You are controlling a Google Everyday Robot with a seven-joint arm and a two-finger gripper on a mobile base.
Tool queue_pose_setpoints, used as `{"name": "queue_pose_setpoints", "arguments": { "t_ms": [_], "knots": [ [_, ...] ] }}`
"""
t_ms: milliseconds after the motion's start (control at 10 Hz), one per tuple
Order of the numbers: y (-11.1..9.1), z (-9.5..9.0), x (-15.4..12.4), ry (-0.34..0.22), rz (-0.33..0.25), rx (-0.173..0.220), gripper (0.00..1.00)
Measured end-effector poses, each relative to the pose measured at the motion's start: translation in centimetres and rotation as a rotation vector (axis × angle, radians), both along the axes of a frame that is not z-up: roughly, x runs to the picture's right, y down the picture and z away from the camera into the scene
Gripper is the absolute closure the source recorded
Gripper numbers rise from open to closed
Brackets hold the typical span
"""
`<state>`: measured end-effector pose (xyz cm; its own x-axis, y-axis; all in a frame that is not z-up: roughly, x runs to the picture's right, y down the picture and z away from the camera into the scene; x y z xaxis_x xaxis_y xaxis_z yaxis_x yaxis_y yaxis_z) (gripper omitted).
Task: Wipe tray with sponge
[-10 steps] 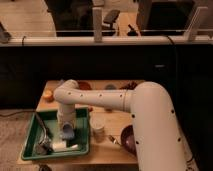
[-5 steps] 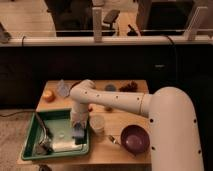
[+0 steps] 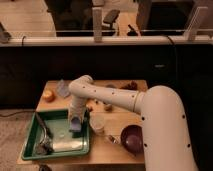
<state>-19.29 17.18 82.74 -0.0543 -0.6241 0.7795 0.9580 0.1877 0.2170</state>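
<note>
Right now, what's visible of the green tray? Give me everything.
The green tray is shallow and rectangular with raised walls, and looks like plastic. It lies flat on the front left part of the wooden table, slightly skewed. Inside, a dark metal-looking utensil lies along the left side, and a pale patch shows on the floor. The claw reaches down into the tray's back right corner. A pale cup stands just outside the right wall.
</note>
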Motion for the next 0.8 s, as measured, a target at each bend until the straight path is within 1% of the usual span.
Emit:
{"name": "queue_pose_setpoints", "arguments": {
  "t_ms": [100, 200, 500, 800],
  "knots": [
    [0.1, -0.2, -1.0, -0.022, -0.016, -0.01, 1.0],
    [0.4, -0.4, -1.4, -0.041, -0.033, -0.025, 1.0],
    [0.8, -0.9, -2.4, -0.079, -0.061, -0.05, 1.0],
    [0.8, -0.9, -2.2, -0.077, -0.062, -0.051, 1.0]
  ]
}}
